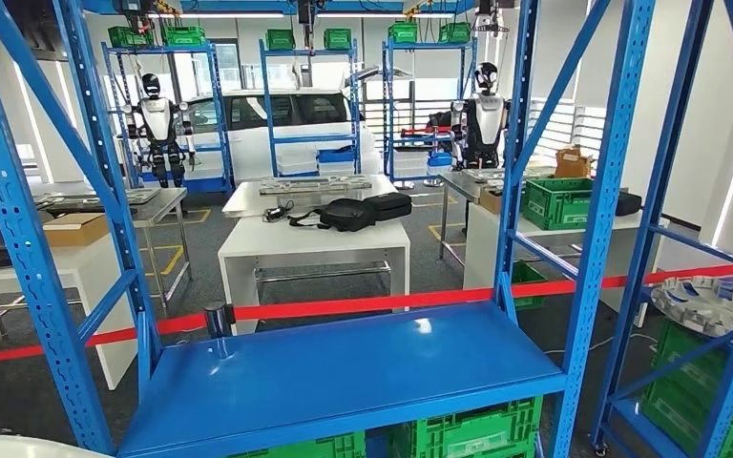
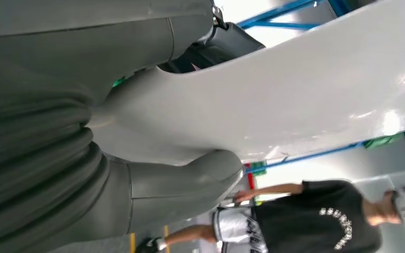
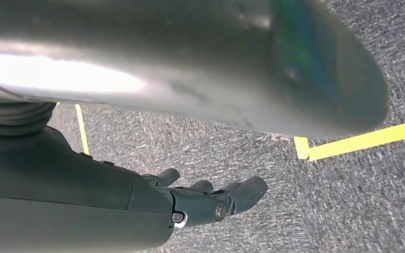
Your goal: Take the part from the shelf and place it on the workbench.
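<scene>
In the left wrist view a large glossy white part (image 2: 306,89) runs across the picture. My left hand (image 2: 111,158) holds it, the thick grey thumb (image 2: 195,176) pressed against its curved surface. A white edge of the part (image 1: 10,447) shows at the bottom left corner of the head view. In the right wrist view my right hand (image 3: 211,200) hangs over grey carpet with dark fingers stretched out and nothing between them. A shiny grey curved surface (image 3: 200,63) passes close beside it without touching the fingers. Straight ahead stands the blue shelf (image 1: 344,372), its board bare.
Blue rack uprights (image 1: 601,229) frame the shelf, with green crates (image 1: 477,429) below. A round silvery part (image 1: 711,301) lies on the right-hand rack. Red tape (image 1: 363,305) runs behind; white workbenches (image 1: 315,243) stand beyond. A person in a black shirt (image 2: 316,221) stands near.
</scene>
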